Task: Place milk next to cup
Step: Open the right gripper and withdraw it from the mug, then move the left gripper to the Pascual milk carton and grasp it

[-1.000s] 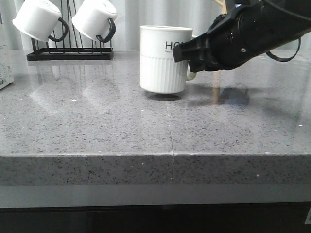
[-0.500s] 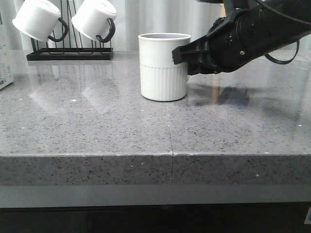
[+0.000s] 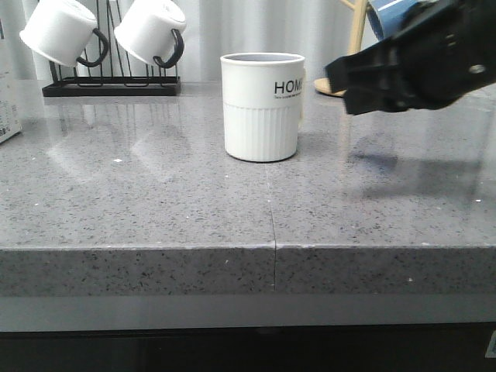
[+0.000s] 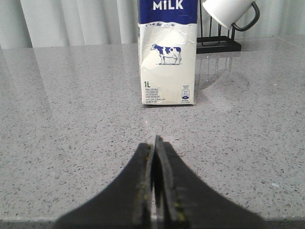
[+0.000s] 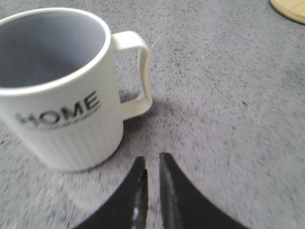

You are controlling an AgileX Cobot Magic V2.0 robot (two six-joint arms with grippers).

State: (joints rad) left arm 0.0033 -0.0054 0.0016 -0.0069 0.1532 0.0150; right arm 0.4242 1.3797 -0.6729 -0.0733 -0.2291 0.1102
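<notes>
The cup, a white ribbed mug lettered "HOME", stands upright on the grey counter at the middle. In the right wrist view the cup has its handle turned toward my right gripper, which is slightly open, empty and clear of the handle. In the front view my right gripper hovers to the cup's right. The milk stands upright ahead of my left gripper, which is shut, empty and well short of it. Only a sliver of the milk shows at the front view's far left edge.
A black rack with two white black-handled mugs stands at the back left; one of its mugs is next to the milk. A blue mug on a wooden stand is at the back right. The counter's front edge is near.
The cup came down onto the counter and now stands free. My right gripper let go of its handle and drew back to the right.
</notes>
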